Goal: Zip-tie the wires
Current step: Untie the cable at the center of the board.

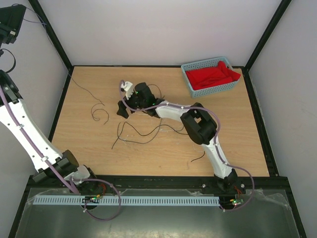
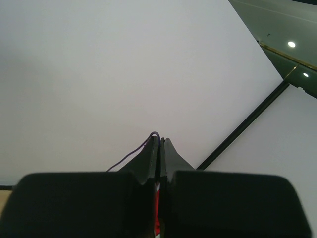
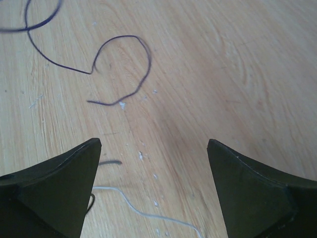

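Observation:
Several thin dark wires (image 1: 143,131) lie curled on the wooden table. My right gripper (image 1: 123,99) hovers open over the table's back left part. In the right wrist view its jaws (image 3: 153,153) stand wide apart with nothing between them, a curled wire (image 3: 124,64) ahead of them and a thin pale strip, the zip tie (image 3: 148,215), on the wood just below. My left gripper (image 1: 10,27) is raised high at the far left, off the table. It is shut (image 2: 159,141) on a thin wire (image 2: 133,151) that trails down to the table (image 1: 69,74).
A blue basket (image 1: 187,79) holding red cloth stands at the back right corner. More loose wire curls lie at the left (image 1: 99,113) and near the right arm's base (image 1: 198,158). Black frame posts and white walls enclose the table.

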You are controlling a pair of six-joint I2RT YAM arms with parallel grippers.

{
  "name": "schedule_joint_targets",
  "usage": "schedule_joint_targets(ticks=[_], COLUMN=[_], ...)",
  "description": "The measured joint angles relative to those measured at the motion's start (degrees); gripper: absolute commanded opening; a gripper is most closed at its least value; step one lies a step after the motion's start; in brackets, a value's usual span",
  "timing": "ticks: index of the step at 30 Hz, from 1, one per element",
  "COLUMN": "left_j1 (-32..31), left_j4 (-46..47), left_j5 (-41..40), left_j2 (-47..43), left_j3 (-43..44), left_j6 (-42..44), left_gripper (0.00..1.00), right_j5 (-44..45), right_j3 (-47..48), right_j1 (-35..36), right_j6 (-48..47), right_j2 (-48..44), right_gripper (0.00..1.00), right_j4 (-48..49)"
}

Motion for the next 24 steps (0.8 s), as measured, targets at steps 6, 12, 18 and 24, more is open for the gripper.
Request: schedule_joint_targets(ticks=[6, 12, 18, 24], left_j1=[-0.9, -1.6, -2.1, -2.8], left_j4=[0.8, 1.8, 3.2, 5.0], left_j5=[0.3, 0.7, 1.0, 1.3], left_j2=[-0.6, -0.9, -1.7, -2.0], left_j3=[-0.5, -0.7, -1.0, -0.9], left_j6=[-1.1, -2.5, -4.2, -6.2], left_gripper=[0.00, 0.00, 0.00, 0.00], right_j5=[-0.5, -2.1, -2.6, -1.4], right_j3=[0.3, 0.0, 6.1, 13.1], right_j1=[3.9, 7.5, 10.1, 11.9], right_j6=[-0.7, -1.0, -1.4, -2.5], right_j2=[1.7, 3.1, 9.7, 15.8], right_gripper=[0.99, 0.99, 0.99, 0.99], right_j4=[5.5, 16.0, 19.6, 19.3])
